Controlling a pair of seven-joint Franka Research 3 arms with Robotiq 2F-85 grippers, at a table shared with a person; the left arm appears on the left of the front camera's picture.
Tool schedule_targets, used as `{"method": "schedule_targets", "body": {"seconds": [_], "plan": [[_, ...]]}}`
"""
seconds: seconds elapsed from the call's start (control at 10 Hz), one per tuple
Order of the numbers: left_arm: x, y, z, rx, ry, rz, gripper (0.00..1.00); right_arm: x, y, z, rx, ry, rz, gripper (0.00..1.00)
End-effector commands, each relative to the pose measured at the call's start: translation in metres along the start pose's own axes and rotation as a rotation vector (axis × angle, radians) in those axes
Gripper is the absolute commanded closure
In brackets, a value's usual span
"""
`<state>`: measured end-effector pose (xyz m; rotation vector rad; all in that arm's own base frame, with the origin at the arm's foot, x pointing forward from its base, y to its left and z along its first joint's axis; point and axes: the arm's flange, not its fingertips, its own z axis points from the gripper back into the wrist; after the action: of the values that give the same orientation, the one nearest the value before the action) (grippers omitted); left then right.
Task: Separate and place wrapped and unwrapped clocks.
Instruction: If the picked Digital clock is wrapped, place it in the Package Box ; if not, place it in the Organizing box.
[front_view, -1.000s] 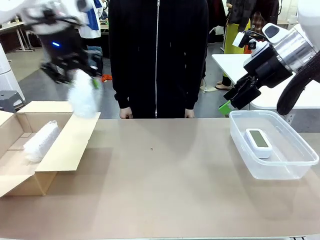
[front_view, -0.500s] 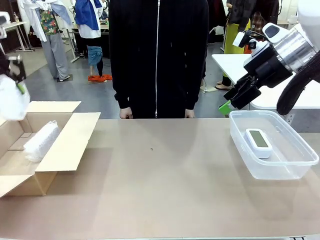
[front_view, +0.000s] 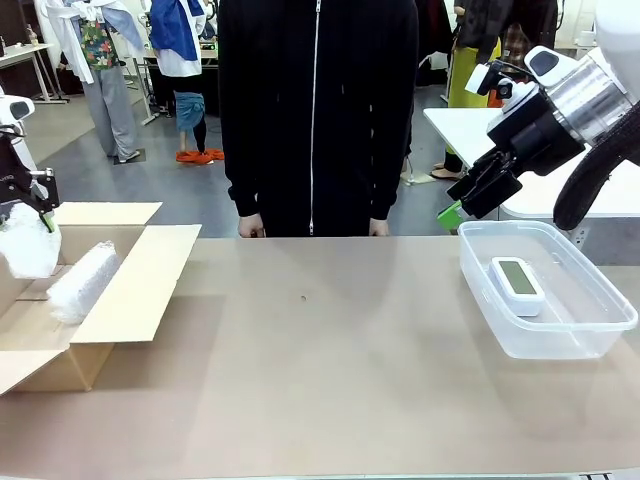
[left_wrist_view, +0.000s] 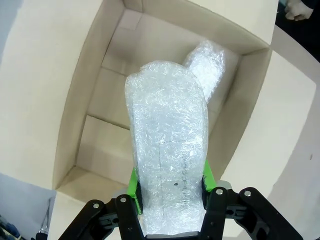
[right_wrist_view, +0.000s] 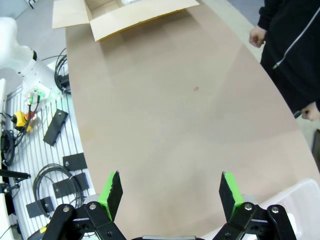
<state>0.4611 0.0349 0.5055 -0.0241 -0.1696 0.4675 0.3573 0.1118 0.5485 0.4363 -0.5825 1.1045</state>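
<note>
Left gripper (left_wrist_view: 170, 200): fingers clenched on a bubble-wrap bundle (left_wrist_view: 167, 165), green pads squeezing its lower end so the long part sticks out ahead. In the front view the bundle (front_view: 28, 240) hangs at the far left edge.

Where it's aimed: hovering right over the open cardboard box (left_wrist_view: 90, 107), bundle pointing down into it. Looks to me like a drop lined up, not done yet.

Second bundle (front_view: 82, 280): lying inside the box against one wall, so the box is clearly the spot for wrapped stuff. The wrist cam catches its end (left_wrist_view: 210, 62) peeking out behind the held one.

Bare clock (front_view: 517, 283): white digital clock, screen up, sitting in the clear plastic tub (front_view: 560, 345) on the right side of the desk (front_view: 320, 370). Well apart from the box, which is kind of the whole point of sorting.

Right gripper (right_wrist_view: 171, 192): fingers released, wide gap, nothing between them. It's parked up above the tub's far corner (front_view: 478, 198), out of the way I'd guess.

Person (front_view: 316, 110): standing at the far edge, hands resting at the desk edge, not touching anything.

What's left: my read is just letting go of that bundle over the box.
</note>
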Motion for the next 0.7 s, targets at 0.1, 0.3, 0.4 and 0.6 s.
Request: {"method": "schedule_targets", "body": {"seconds": [0.1, 0.3, 0.4, 0.6], "plan": [[-0.005, 0.004, 0.011, 0.014, -0.006, -0.019, 0.47, -0.001, -0.002, 0.002, 0.008, 0.008, 0.016, 0.0], [0.018, -0.001, -0.009, -0.001, 0.036, -0.074, 0.46, -0.001, -0.002, 0.002, 0.008, 0.008, 0.016, 0.0], [0.027, -0.001, -0.021, 0.033, 0.038, -0.114, 0.46, -0.001, -0.002, 0.002, 0.008, 0.008, 0.016, 0.0], [0.037, 0.0, -0.042, 0.15, 0.006, -0.157, 0.46, -0.001, -0.002, 0.002, 0.008, 0.008, 0.016, 0.0]]}}
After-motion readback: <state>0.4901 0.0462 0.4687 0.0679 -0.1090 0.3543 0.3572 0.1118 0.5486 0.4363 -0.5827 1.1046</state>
